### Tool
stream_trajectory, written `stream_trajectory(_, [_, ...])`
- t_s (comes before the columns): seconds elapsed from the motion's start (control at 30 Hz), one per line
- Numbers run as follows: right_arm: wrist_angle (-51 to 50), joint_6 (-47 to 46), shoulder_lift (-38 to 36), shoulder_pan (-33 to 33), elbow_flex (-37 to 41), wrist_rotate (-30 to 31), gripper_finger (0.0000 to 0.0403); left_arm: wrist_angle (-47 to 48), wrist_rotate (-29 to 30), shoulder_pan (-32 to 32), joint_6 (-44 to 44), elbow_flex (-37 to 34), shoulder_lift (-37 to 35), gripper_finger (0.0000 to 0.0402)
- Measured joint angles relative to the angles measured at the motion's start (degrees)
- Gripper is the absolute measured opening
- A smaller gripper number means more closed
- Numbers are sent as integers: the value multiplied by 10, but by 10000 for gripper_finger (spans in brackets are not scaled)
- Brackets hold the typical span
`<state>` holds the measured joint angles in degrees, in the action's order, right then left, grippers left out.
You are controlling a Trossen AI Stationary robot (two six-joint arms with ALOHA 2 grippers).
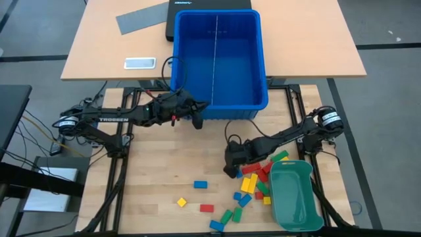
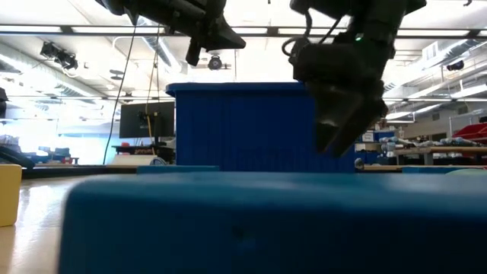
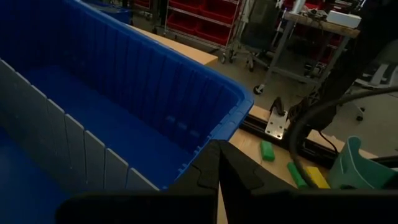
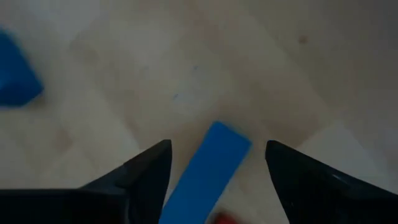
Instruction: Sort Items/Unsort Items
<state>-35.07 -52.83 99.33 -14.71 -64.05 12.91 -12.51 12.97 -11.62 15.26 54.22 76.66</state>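
Patience pays here: the right gripper (image 4: 217, 165), fingers spread, hangs low over a small blue rectangular toy block (image 4: 208, 168) lying askew on the wooden tabletop (image 4: 186, 68), so it should straddle the narrow sides squarely before closing.

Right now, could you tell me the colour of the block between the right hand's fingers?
Blue block, clearest in the right wrist view.

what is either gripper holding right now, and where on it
Nothing is held. The right gripper stands open over the table with a blue block lying loose between its fingers. The left gripper is shut and empty beside the blue bin.
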Motion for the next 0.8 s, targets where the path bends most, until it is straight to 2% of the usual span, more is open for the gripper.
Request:
stream_trajectory(0.2, [-7, -22, 7, 38, 3, 14, 262, -1, 0, 0, 0, 0, 0, 12])
stream_trajectory(0.4, [4, -9, 32, 67, 20, -24, 252, -2, 0, 0, 0, 0, 0, 12])
stream_trajectory(0.57, [27, -10, 60, 71, 22, -52, 253, -3, 0, 0, 0, 0, 0, 12])
stream_trajectory(0.7, [27, -11, 70, 71, 21, -48, 248, -6, 0, 0, 0, 0, 0, 12])
stream_trajectory(0.8, [23, -11, 68, 72, 21, -35, 227, -10, 0, 0, 0, 0, 0, 12])
